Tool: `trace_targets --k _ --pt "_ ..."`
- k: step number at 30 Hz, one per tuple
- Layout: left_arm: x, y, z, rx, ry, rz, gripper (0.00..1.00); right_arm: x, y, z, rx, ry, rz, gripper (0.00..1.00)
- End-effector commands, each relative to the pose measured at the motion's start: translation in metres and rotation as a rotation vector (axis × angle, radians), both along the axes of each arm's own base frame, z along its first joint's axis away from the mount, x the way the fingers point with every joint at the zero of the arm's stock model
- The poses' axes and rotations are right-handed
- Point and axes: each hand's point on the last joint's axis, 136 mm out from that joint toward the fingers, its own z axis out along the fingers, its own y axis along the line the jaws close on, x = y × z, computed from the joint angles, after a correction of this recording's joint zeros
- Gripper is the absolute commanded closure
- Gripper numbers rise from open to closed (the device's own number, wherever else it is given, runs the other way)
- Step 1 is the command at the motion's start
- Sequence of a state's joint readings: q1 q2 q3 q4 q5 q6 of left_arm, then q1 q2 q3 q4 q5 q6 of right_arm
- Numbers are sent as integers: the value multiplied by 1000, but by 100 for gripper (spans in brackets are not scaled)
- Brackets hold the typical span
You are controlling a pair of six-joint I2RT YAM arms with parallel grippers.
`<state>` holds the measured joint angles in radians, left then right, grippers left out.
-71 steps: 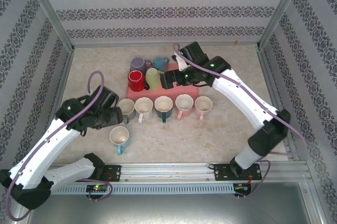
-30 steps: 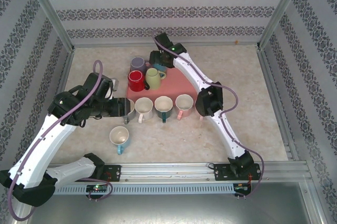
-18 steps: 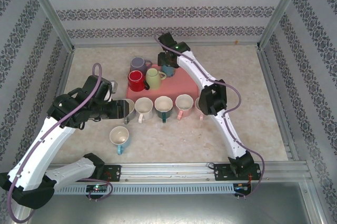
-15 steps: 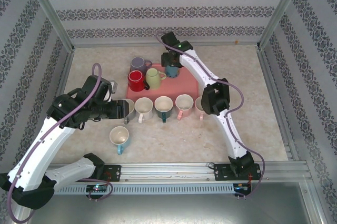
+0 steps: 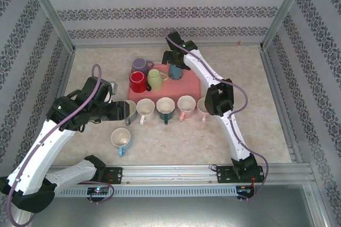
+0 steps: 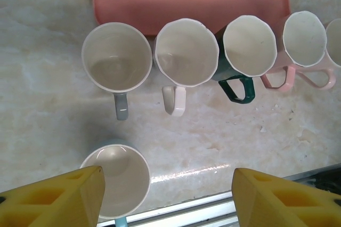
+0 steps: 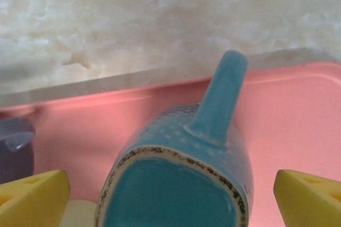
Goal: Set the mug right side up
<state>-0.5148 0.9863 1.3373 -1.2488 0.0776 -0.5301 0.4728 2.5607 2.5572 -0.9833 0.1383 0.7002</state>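
Note:
A teal mug (image 7: 181, 184) stands upside down at the back of the pink tray (image 7: 298, 110), its base toward the right wrist camera and its handle pointing away. My right gripper (image 7: 170, 197) is open, one yellow finger on each side of the mug, neither touching it. From above, the right gripper (image 5: 173, 61) hangs over this teal mug (image 5: 175, 71). My left gripper (image 5: 127, 111) is open and holds nothing. It hovers over the left end of the mug row. In the left wrist view the left gripper (image 6: 168, 195) shows its yellow fingers (image 6: 58, 197) at the bottom corners.
On the pink tray (image 5: 184, 84) also stand a purple mug (image 5: 139, 65), a red mug (image 5: 137, 81) and a yellow-green mug (image 5: 154, 79). Several upright mugs (image 6: 186, 51) line the tray's near edge. A light-blue mug (image 5: 121, 138) stands alone nearer the bases.
The right arm swung from the tray's right side to its back and then drifted right over the teal mug, which now shows slightly further right. The left arm has risen a little and turned.

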Motion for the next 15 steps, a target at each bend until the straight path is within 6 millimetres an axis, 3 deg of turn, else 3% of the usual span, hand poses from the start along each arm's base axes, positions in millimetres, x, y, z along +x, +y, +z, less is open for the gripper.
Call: trace_targets --k 1,15 --pt "-3 10 1 28 -10 11 34 8 -8 -9 43 4 -140 5" --pt "0 12 0 30 -10 3 34 7 -13 -34 94 78 -180 33"
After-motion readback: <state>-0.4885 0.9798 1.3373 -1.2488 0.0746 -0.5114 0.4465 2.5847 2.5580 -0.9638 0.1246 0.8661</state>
